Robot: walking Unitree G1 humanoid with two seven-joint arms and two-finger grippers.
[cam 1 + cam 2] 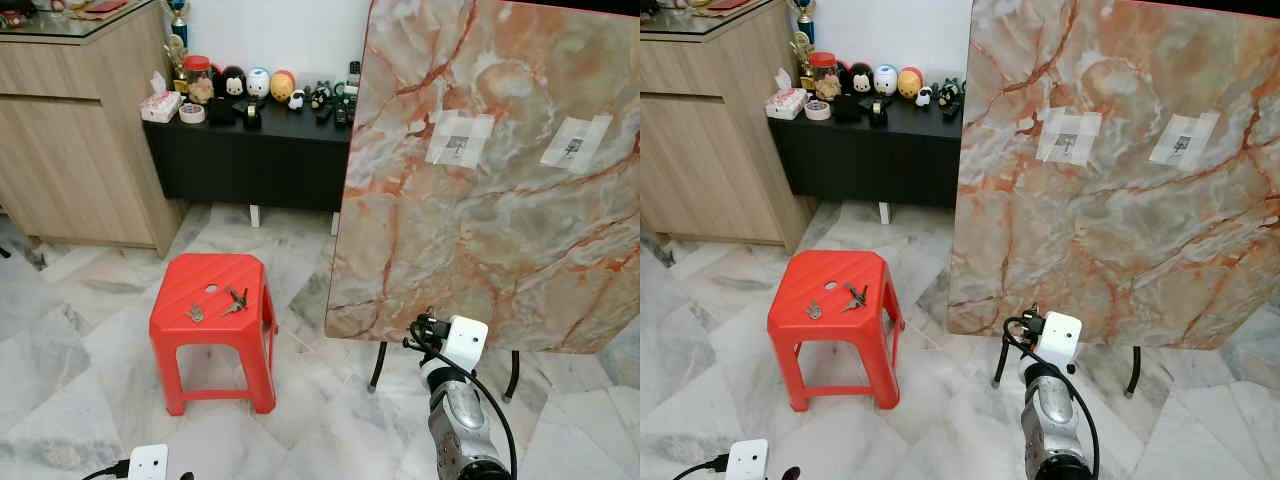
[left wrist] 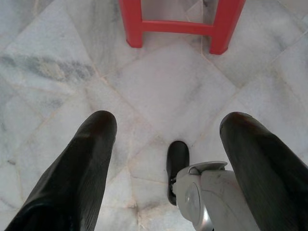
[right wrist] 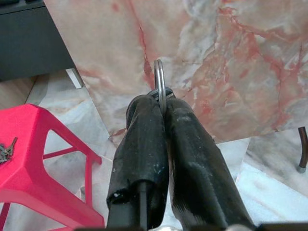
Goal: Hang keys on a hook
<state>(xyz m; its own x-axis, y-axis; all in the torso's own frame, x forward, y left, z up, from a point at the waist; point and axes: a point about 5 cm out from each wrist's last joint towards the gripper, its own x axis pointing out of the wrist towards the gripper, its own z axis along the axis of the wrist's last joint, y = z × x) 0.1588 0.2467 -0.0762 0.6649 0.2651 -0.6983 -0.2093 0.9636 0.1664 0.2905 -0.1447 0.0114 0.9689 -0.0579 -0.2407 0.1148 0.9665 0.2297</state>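
**Key ring pinched, hooks not yet reached**

Nearest, the right gripper (image 3: 161,108) is seen closed on a thin silver metal key ring (image 3: 160,82), which stands up edge-on from between the black fingertips. The left gripper (image 2: 168,139) hangs low over the floor with its fingers spread wide and nothing held.

Judged step: the ring is to be carried up to a hook. The ring is best kept upright and its open loop presented square to the hook tip; a slow approach is advised, since the pinch is narrow and the ring could twist or slip.

The floor is of pale grey marble tiles (image 1: 90,370). To the left stands a red plastic stool (image 1: 214,290) with more small metal keys (image 1: 235,299) lying on its seat. Beyond the right arm, a large pink-and-orange marbled board (image 1: 490,230) is propped upright; two taped patches (image 1: 459,139) sit high on it, probably the hooks, too small to confirm. Farther back, a black low cabinet (image 1: 250,160) bearing small figurines and a wooden cupboard (image 1: 80,130) are noted.
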